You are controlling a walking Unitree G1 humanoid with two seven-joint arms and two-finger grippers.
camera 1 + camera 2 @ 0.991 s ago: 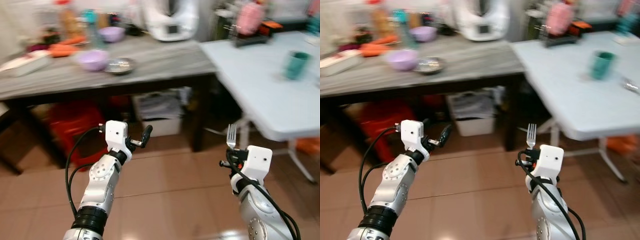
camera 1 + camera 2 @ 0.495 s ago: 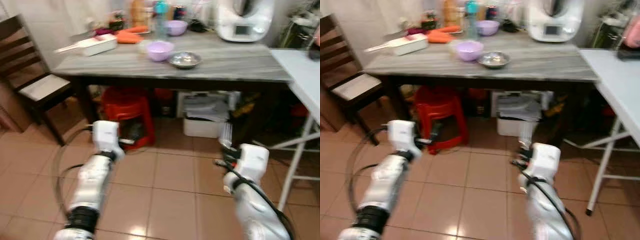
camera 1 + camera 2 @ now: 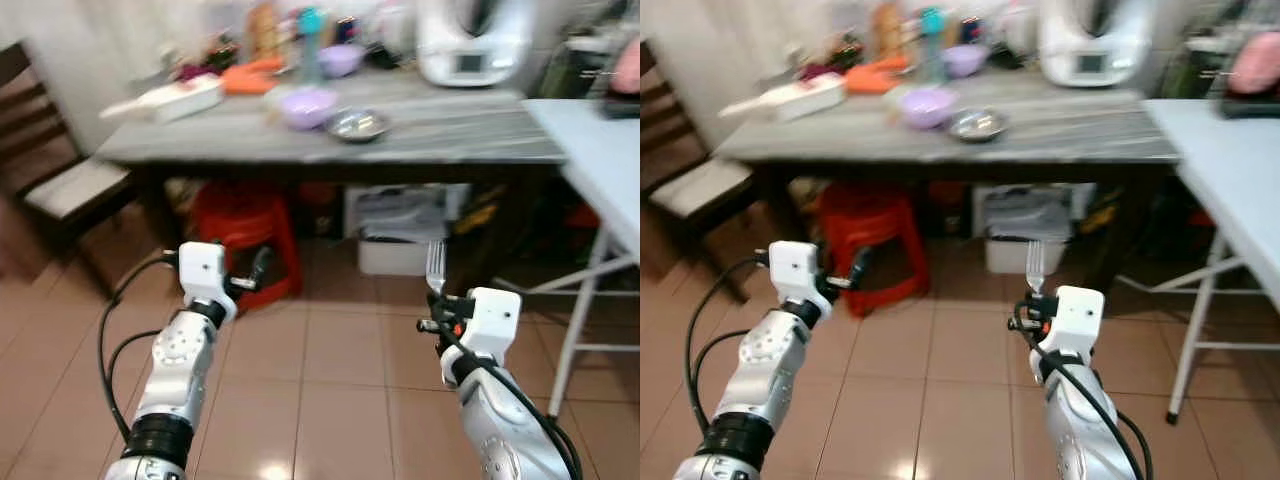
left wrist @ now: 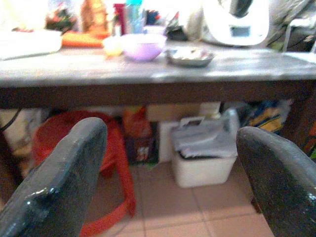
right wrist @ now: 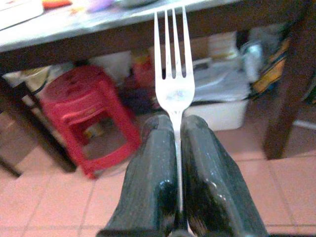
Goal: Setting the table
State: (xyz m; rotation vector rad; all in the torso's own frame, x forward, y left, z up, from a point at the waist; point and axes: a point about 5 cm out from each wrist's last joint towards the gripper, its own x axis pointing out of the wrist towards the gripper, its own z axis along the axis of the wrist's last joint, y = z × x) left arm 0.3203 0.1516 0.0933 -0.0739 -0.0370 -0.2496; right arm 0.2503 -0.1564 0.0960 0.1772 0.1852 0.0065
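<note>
The fork [image 5: 173, 74] lies nearly level, tines forward, clamped by its handle between the right gripper [image 3: 437, 322] fingers, held over the tiled floor [image 3: 340, 360]. The left gripper [image 3: 258, 275] is spread wide and empty. Since a second ago the view has swung from the white table [image 3: 600, 150] toward the grey table [image 3: 450, 135]. Judgement: fork in transit, not yet placed.

Shiny metal fork [image 5: 173, 79] pinched between matt black rubbery fingers [image 5: 150, 182]. Grey streaked stone-look worktop [image 3: 480, 125], steel bowl [image 3: 357, 124] gleaming. Glossy red plastic stool [image 3: 245, 220]. Glazed reflective floor tiles [image 3: 330, 400].
</note>
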